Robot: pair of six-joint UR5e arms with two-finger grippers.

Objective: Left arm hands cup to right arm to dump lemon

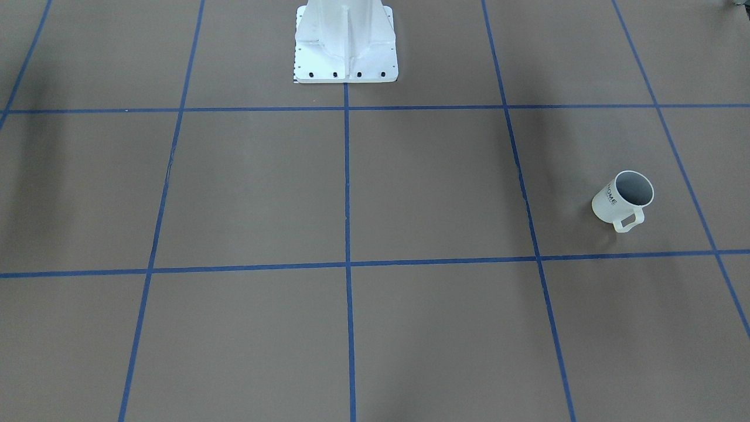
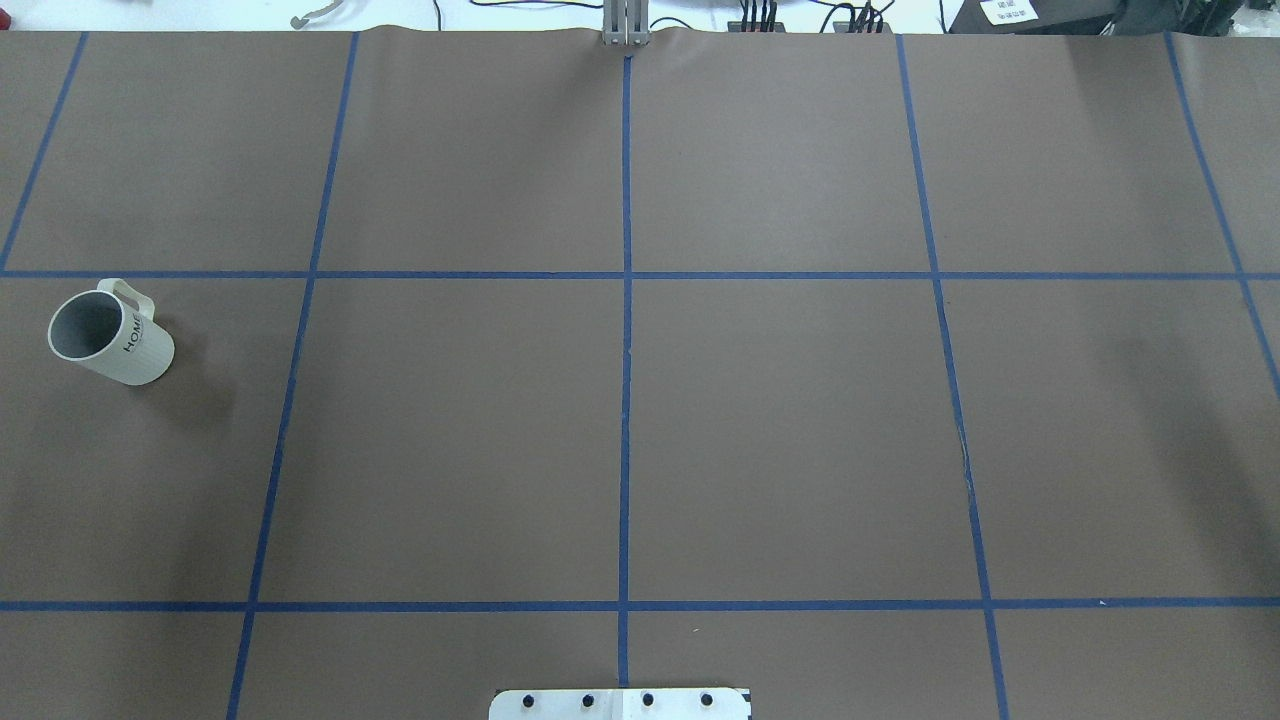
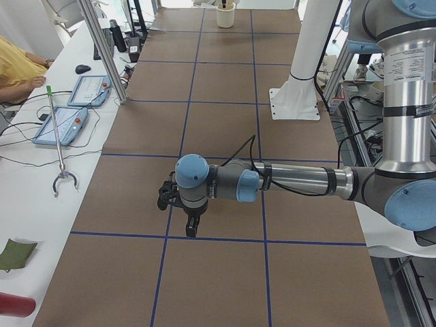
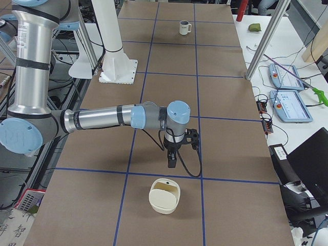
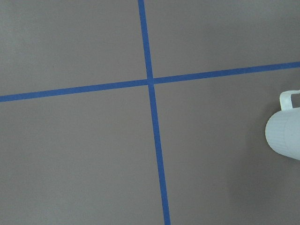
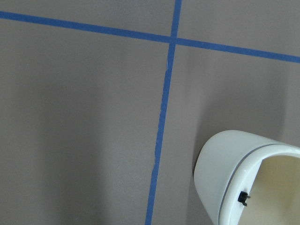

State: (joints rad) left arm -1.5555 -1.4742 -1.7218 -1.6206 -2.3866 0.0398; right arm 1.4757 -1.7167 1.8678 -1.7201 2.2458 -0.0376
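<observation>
Cup stands upright on the counter, robot's left side, handle away from the base; we see only grey inside. Cream tub sits near the right end effector; overhead misses it, right wrist catches its rim. That one and the left end effector show only in side views, both empty, but we can't tell whether they're open or closed.

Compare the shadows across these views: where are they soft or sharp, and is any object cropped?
Overhead exterior: even light, the cup casts a faint, soft shadow toward lower right. Exterior front-facing: diffuse dark bands on the table, no hard edges. Left wrist-mounted: the cup is cut by the right edge. Right wrist-mounted: the white container is cropped at the corner.
</observation>
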